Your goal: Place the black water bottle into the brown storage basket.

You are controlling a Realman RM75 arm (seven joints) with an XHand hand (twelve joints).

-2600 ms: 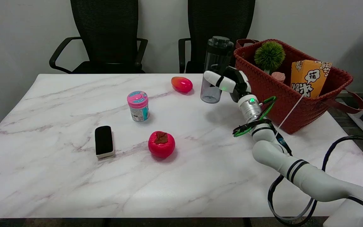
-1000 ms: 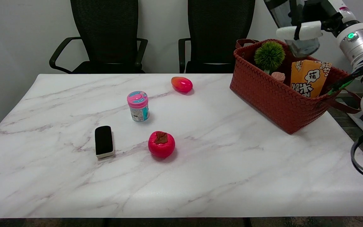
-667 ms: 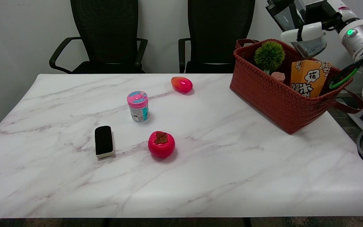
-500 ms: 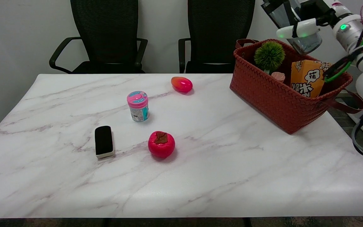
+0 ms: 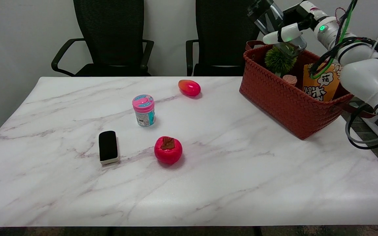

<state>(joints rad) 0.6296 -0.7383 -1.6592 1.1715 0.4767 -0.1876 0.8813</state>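
We see the right hand point(image 5: 290, 24) high above the far left corner of the brown storage basket point(image 5: 284, 98), its fingers wrapped around the black water bottle point(image 5: 276, 28). The bottle is tilted, its dark cap leaning up and to the left, its clear base low and just over the basket's far rim, above the green spiky ball point(image 5: 278, 60). It is in the air, not resting on anything.

Inside the basket we also make out a small pink item point(image 5: 289, 79) and an orange carton point(image 5: 323, 82) standing toward the right side; the space between the ball and the left wall looks dark and unfilled. The basket sits at the far right of the marble table point(image 5: 208, 183), its right wall near the table's right edge, a handle hanging over it.

To the left, well apart from the basket, lie a red-orange mango point(image 5: 189, 87), a pink-lidded jar point(image 5: 143, 110), a red persimmon point(image 5: 168, 150) and a black eraser point(image 5: 108, 147). The near half of the table is bare marble. Two black chairs point(image 5: 110, 36) stand behind the far edge.
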